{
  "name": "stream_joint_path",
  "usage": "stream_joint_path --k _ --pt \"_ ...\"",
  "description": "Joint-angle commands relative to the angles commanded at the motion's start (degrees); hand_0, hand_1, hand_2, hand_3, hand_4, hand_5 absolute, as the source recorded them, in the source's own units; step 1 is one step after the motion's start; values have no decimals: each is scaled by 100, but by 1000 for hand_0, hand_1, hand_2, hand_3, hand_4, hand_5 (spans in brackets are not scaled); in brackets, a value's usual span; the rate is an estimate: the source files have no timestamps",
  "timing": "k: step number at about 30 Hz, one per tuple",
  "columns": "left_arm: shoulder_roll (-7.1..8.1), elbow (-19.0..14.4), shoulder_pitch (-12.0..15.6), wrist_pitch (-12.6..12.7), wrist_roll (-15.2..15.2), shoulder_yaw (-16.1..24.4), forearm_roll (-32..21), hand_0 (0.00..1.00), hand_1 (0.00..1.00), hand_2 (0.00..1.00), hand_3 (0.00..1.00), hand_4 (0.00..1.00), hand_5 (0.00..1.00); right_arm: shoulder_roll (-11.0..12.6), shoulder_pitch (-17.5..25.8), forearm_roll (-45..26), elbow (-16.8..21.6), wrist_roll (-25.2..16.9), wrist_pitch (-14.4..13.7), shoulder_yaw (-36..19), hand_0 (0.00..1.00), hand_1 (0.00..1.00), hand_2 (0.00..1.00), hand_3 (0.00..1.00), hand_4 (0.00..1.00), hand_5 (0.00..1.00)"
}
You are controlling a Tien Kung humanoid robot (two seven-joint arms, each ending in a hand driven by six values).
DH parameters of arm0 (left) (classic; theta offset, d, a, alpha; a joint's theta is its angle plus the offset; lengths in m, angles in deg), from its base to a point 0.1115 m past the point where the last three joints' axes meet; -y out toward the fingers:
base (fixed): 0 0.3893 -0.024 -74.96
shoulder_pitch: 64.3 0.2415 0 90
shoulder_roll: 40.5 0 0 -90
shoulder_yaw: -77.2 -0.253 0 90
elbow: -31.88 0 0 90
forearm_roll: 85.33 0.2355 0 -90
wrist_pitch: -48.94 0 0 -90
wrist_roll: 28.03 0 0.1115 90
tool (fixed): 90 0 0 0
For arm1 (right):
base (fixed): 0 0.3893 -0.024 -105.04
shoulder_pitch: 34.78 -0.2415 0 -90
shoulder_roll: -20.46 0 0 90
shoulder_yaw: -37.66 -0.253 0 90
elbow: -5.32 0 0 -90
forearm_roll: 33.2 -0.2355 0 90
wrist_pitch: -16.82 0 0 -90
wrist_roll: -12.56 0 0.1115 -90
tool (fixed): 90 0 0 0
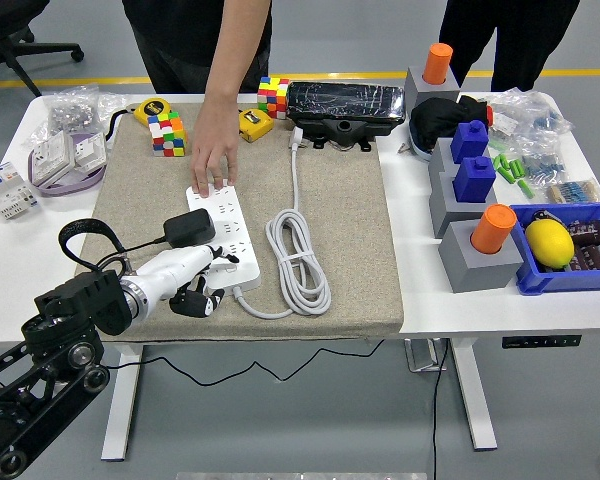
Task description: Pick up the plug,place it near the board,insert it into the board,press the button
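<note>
Landmark: white power strip [221,232] lying on the beige mat [350,240], long axis running away from the table's near edge

Well left of the strip, on bare white table [10,250]: white sockets and a bag of small parts. Left arm comes in from the lower left corner, wrist just left of the strip's near end. Left hand [195,285] sits at that near end, fingers [202,300] curled loosely under the palm, nothing between them; can't tell if it touches the strip. Black plug [190,228] stands on the strip's left edge about midway along, just beyond the hand and free of it, its black cable looping off left toward the arm

At the strip's far end a person's hand [213,160] presses down flat on it, forearm coming from the far side. Left of that hand, a colour cube [166,133] and a yellow tape measure [150,108]

Just right of the strip its white cord [300,262] lies coiled on the mat, one run leading straight to the far edge. Beyond the strip, at the mat's far edge, a black case [345,103]

Well right of the strip, off the mat: grey blocks with orange cylinders [495,228] and blue pieces, then a blue bin [580,280] holding a lemon [551,242]

Right arm isn't visible
</note>
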Motion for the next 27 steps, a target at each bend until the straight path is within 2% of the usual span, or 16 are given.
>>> stream_joint_path --k 7,27 --pt "13 41 63 2 -4 -57 13 155 27 139 843 502 2 5 80 20 0 20 3 -2 823 762 754 793 998 998" --pt "30 69 14 94 -48 -77 86 154 25 138 839 500 2 13 83 23 0 20 -3 2 823 762 753 792 998 998"
